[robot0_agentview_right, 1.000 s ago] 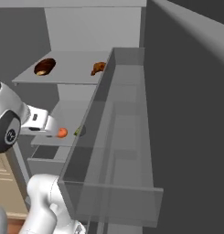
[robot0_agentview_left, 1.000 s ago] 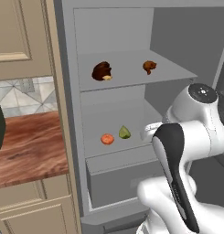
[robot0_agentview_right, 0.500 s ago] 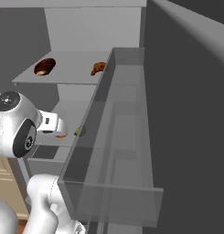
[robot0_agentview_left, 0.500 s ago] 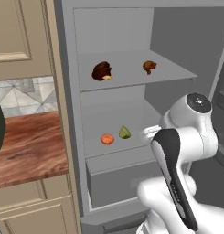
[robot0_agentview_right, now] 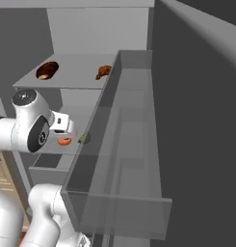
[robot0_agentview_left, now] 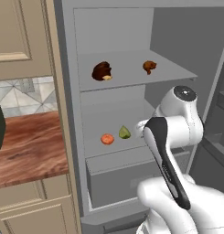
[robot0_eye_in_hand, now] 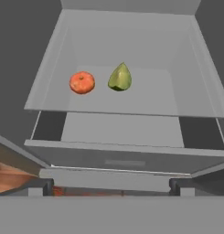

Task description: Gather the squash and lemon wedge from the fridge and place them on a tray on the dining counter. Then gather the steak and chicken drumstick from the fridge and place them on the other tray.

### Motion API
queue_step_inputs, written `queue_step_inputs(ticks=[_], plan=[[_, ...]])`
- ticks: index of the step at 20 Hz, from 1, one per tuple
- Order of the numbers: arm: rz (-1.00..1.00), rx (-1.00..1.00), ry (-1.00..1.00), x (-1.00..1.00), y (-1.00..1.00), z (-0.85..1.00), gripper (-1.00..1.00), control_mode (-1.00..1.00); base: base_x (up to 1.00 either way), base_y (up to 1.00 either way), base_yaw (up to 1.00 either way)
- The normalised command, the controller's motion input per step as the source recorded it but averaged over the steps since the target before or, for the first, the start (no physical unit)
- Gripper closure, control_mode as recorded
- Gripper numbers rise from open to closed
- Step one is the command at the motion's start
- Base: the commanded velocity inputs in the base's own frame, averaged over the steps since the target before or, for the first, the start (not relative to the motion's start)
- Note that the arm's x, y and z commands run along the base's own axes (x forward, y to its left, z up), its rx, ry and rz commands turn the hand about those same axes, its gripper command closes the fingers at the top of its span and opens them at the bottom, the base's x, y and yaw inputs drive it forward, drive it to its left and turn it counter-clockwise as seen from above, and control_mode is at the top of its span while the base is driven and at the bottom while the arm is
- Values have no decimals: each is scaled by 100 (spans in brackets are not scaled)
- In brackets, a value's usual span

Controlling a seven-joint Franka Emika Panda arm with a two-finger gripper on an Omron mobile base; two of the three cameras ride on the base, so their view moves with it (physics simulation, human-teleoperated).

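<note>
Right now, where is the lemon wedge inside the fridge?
The lemon wedge lies on the fridge's lower shelf, just right of the small orange-red squash in the hand view, one shelf below the two brown meat pieces.

The left base view looks from behind the arm's left into the open tall grey fridge (robot0_agentview_left: 131, 27), facing its shelves, with a reddish-brown wood-grain counter (robot0_agentview_left: 26, 151) at its left. The right base view looks in from the right, along the door's translucent grey bin (robot0_agentview_right: 124, 159). The hand view sits nearest, angled down on the lower shelf. All three share the small yellow-green lemon wedge (robot0_agentview_left: 125, 132) (robot0_agentview_right: 81, 139) (robot0_eye_in_hand: 120, 78).
</note>
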Motion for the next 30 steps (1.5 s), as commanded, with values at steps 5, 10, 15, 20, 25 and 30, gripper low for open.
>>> queue_step_inputs(ticks=[5,10,15,20,25,30], plan=[[-6,0,9,15,0,-25,-100,-100,0,0,0],[-1,0,0,0,22,-19,-100,-100,0,0,0],[0,0,0,0,29,-16,-100,-100,0,0,0],[-6,0,0,12,-1,-4,-100,-100,0,0,0],[-4,0,0,5,10,0,-100,-100,0,0,0],[5,0,1,1,37,0,-100,-100,0,0,0]])
